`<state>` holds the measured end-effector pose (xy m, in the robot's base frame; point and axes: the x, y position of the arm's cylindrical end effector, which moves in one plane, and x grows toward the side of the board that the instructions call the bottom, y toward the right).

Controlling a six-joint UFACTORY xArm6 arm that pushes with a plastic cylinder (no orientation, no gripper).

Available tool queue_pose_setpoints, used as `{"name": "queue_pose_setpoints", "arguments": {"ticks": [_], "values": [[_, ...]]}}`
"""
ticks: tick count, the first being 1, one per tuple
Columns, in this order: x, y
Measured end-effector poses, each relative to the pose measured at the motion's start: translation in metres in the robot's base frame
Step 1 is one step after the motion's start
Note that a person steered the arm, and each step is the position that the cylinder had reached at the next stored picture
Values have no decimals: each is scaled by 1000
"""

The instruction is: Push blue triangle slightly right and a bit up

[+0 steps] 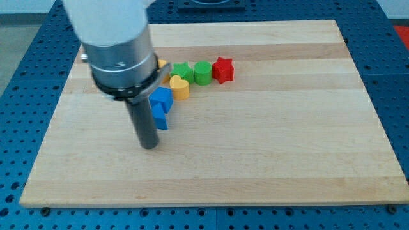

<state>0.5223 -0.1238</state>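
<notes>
My tip (pixel 149 145) rests on the wooden board (pixel 268 153) in the left half of the view. Two blue blocks sit just right of the rod. The upper one (pixel 162 98) is blocky; the lower one (pixel 160 117), wedge-like, looks like the blue triangle and lies right beside the rod, slightly above the tip. I cannot tell whether the rod touches it.
A yellow heart-like block (pixel 179 87) sits above and right of the blue blocks. Past it runs a row: a green star-like block (pixel 183 71), a green rounded block (pixel 203 72), a red star (pixel 222 69). A yellow block (pixel 162 64) peeks out beside the arm.
</notes>
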Motion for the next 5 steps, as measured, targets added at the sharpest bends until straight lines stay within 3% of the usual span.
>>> {"name": "queue_pose_setpoints", "arguments": {"ticks": [3,5], "values": [[-66,-16],[-56,-46]]}}
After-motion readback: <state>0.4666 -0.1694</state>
